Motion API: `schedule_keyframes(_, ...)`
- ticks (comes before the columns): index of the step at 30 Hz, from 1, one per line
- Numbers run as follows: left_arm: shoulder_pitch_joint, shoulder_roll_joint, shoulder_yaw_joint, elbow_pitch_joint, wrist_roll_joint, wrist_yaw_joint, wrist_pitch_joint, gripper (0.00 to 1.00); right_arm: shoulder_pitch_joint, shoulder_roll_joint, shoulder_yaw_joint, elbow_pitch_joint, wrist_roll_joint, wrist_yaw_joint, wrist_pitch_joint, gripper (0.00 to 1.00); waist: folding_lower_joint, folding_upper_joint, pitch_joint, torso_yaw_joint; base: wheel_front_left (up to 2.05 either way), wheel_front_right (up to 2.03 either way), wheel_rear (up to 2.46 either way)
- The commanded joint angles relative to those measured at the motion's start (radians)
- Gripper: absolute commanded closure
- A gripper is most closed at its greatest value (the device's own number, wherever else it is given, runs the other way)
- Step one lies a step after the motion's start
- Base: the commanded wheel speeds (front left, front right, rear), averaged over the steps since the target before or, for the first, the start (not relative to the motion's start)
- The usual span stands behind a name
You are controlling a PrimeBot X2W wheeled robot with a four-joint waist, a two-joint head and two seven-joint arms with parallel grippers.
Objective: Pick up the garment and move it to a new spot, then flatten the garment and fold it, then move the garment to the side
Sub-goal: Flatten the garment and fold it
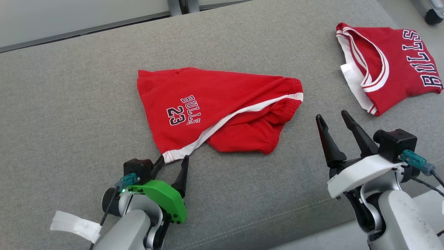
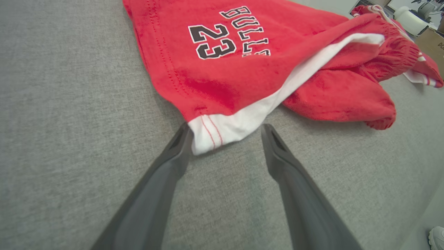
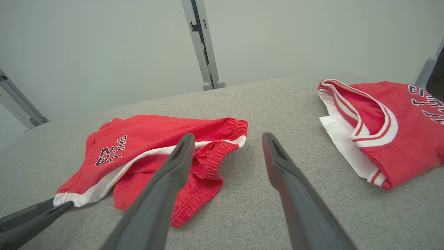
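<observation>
The crumpled red cotton shorts with a white side stripe (image 1: 208,104) lie mid-frame on the grey woven cushion (image 1: 69,104). Our left gripper (image 1: 173,159), fingers apart, straddles their white hem corner (image 2: 215,133) (lower left); we should ease deeper before closing, catching both layers. Our right gripper (image 1: 331,116) hovers lower right, fingers spread, empty.

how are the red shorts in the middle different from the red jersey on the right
The shorts lie rumpled mid-surface; the jersey lies neatly folded at the right. The shorts carry small "BULLS 23" print; the jersey has large "BULLS" lettering. The open left hand straddles the shorts' white hem corner; no hand touches the jersey. Both are red with white trim on the grey cushion.
</observation>
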Motion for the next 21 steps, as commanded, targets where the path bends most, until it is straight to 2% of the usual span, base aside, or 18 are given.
schedule_keyframes(1,0.003,0.000,-0.003,-0.003,0.004,0.001,-0.005,0.00,-0.001,0.004,-0.001,0.003,0.001,0.000,-0.005,0.00,0.0000,0.0000,0.000,0.002,0.00,0.00,0.00)
schedule_keyframes(12,-0.053,-0.018,-0.004,0.075,0.009,-0.013,-0.022,0.00,-0.031,-0.013,0.011,0.004,0.013,0.000,0.002,0.00,0.0000,0.0000,0.014,-0.029,0.00,0.00,0.00)
schedule_keyframes(13,-0.056,-0.019,-0.002,0.080,0.010,-0.016,-0.025,0.10,-0.030,-0.014,0.008,0.004,0.013,0.000,0.002,0.00,0.0000,0.0000,0.015,-0.031,0.00,0.00,0.00)
schedule_keyframes(16,-0.066,-0.023,0.004,0.091,0.011,-0.022,-0.036,0.70,-0.025,-0.015,0.005,0.005,0.013,0.000,0.000,0.00,0.0000,0.0000,0.016,-0.035,0.00,0.00,0.00)
schedule_keyframes(17,-0.067,-0.023,0.005,0.094,0.014,-0.024,-0.041,0.95,-0.024,-0.016,0.004,0.005,0.013,0.000,0.000,0.00,0.0000,0.0000,0.016,-0.035,0.00,0.00,0.00)
schedule_keyframes(18,-0.068,-0.022,0.008,0.094,0.016,-0.025,-0.043,1.00,-0.022,-0.016,0.002,0.005,0.013,0.000,-0.001,0.00,0.0000,0.0000,0.016,-0.034,0.00,0.00,0.00)
schedule_keyframes(21,-0.068,-0.020,0.014,0.087,0.022,-0.026,-0.049,1.00,-0.019,-0.017,-0.006,0.006,0.015,0.000,0.000,0.00,0.0000,0.0000,0.015,-0.028,0.00,0.00,0.00)
